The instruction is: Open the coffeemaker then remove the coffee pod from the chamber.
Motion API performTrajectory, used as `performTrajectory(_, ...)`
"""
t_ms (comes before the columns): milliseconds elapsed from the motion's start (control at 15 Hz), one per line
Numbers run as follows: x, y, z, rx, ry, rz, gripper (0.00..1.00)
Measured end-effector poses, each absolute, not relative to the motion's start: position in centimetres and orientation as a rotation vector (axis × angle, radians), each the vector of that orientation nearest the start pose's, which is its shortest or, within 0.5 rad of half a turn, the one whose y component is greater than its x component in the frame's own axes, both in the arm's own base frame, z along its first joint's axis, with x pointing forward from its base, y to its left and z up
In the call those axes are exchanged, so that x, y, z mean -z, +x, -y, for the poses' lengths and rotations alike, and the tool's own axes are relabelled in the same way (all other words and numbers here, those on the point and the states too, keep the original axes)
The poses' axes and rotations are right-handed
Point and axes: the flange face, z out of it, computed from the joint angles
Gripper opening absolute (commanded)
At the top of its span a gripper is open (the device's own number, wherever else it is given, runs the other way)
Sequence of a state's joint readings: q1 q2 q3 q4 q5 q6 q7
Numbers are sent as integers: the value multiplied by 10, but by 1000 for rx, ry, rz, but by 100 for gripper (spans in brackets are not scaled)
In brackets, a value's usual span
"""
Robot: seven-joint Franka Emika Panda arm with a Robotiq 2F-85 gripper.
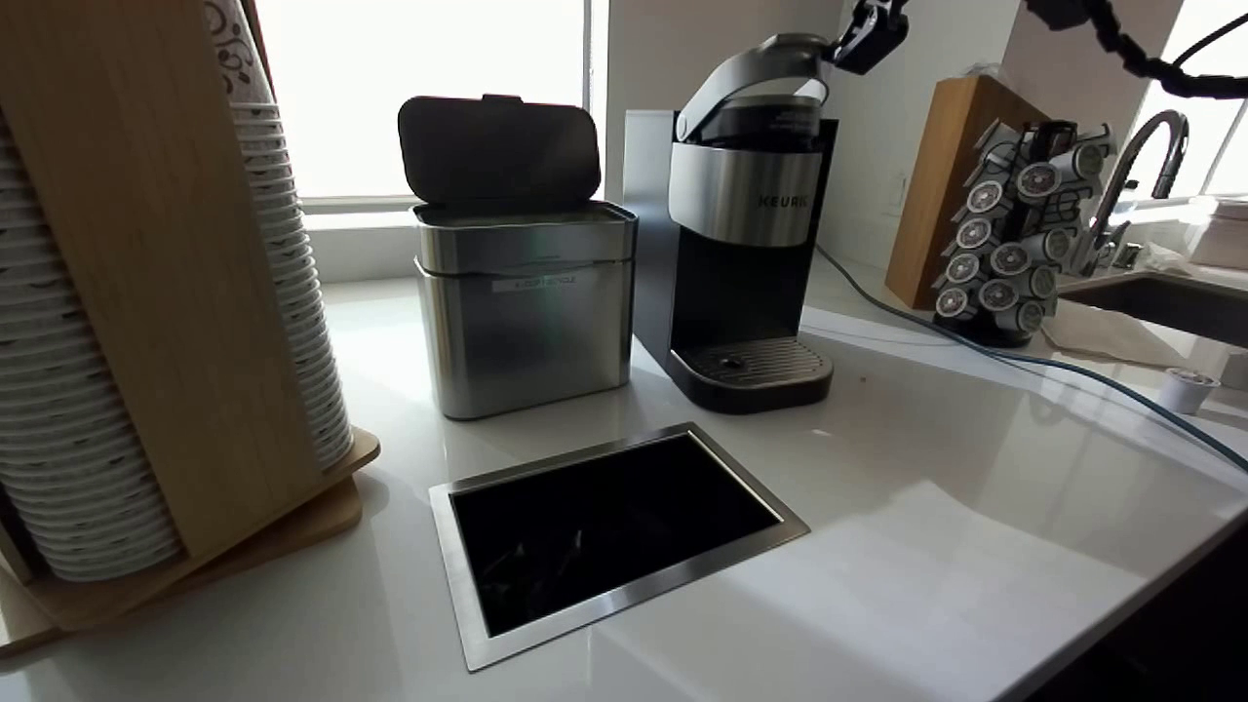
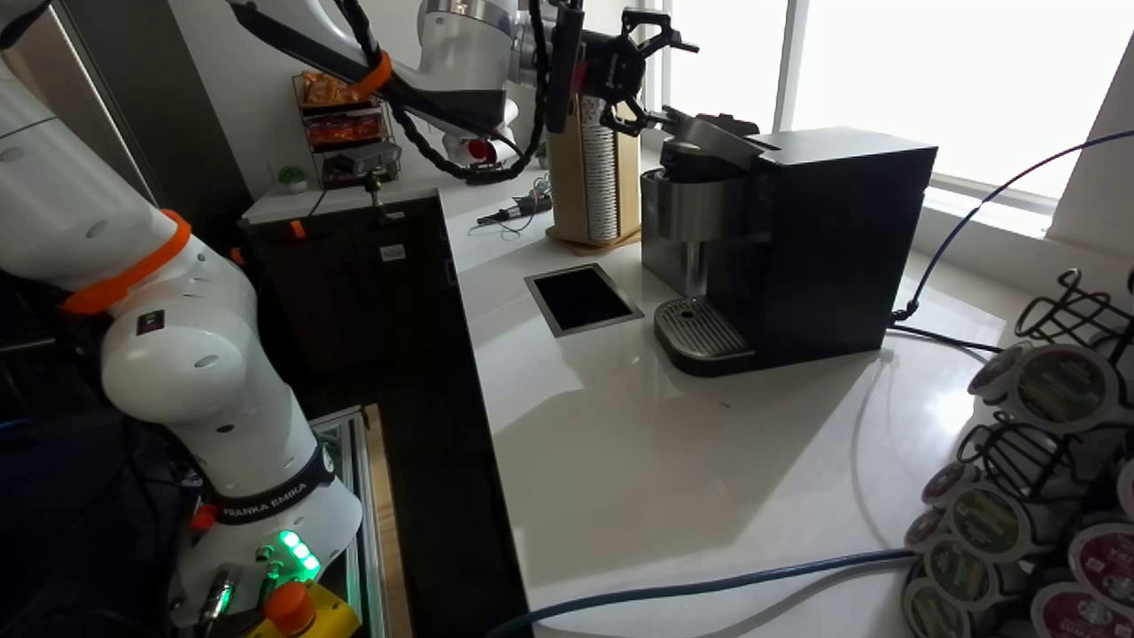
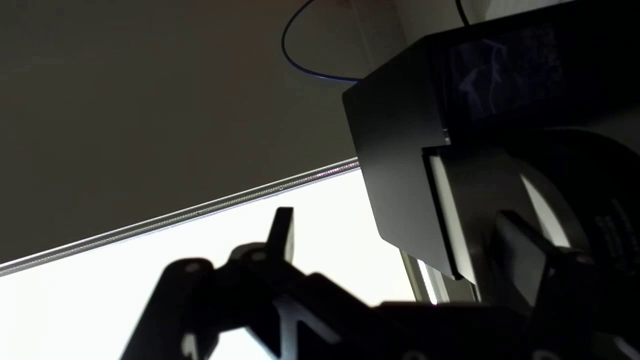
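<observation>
Daylight spills over the white counter (image 1: 936, 556), where I have the coffeemaker (image 1: 751, 205) standing upright, its silver handle (image 1: 746, 71) up at a slant over the black top (image 1: 765, 125); the pod chamber is hidden from me. My gripper (image 2: 682, 82) is at the handle's raised end, spread wide, one of its fingers (image 3: 520, 260) apparently touching the silver, the other in free air before the bright window (image 3: 335, 235). Just beside the machine I see a squat steel box (image 1: 536, 331) with its black flip lid (image 1: 499, 151) standing up, and in front of them a steel-framed opening (image 1: 459, 575) set into the counter. Nearer the camera in an exterior view, a wooden rack (image 1: 166, 244) holds stacked white cups (image 1: 78, 439). Past the machine's opposite side come pods (image 1: 998, 293) on a black stand (image 1: 980, 334), a wooden panel (image 1: 941, 195) beside it, and a faucet (image 1: 1172, 161). A blue cable (image 2: 753, 579) runs over the counter, at whose edge my white arm (image 2: 177, 363) stands.
</observation>
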State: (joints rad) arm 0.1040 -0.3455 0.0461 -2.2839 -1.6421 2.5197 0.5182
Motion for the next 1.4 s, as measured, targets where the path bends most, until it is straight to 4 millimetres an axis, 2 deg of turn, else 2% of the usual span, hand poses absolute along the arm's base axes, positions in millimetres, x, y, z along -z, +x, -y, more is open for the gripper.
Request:
performTrajectory(267,-569,499,-59,-911,1753,-702,100)
performTrajectory(467,-588,518,-51,-924,1741,-651,100)
performTrajectory(600,-600,521,-50,-930,1738,-611,100)
performTrajectory(800,-604,509,-63,-940,1776,-576,100)
performTrajectory(1000,-594,484,-73,-963,1918,-527,100)
performTrajectory(1200,-582,462,-73,-977,2080,-452,100)
performTrajectory(1400,-567,448,-66,-969,2247,-355,100)
